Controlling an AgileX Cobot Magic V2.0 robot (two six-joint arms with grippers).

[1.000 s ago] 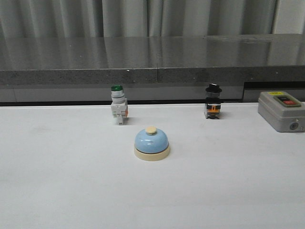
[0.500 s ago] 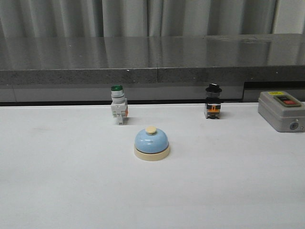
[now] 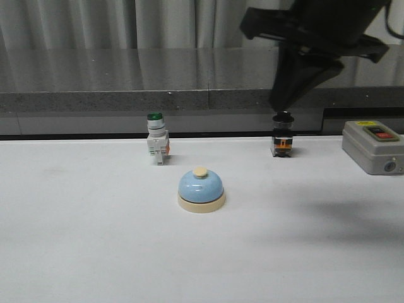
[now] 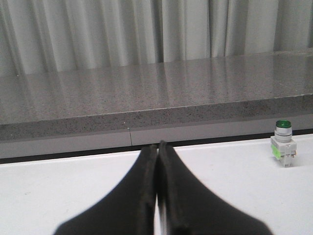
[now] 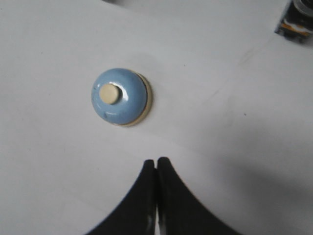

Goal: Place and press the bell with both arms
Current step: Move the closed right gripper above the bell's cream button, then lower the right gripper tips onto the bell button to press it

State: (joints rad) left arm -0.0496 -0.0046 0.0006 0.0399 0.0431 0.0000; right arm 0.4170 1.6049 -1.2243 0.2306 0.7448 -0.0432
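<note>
On the counter sits the bell, rigid, smooth-domed, probably slippery: grip its cream base (both claws pressed together, right claw off to the right of it).

I am working at what is looking like a lab test bench: a plain white table, grey stone ledge, pale curtains hanging behind, industrial push-button switches and a control box sitting out.

Items counted: one light-blue domed bell with cream base; two small upright push-button switches, one green-capped white, one black-capped; one grey control box.
</note>
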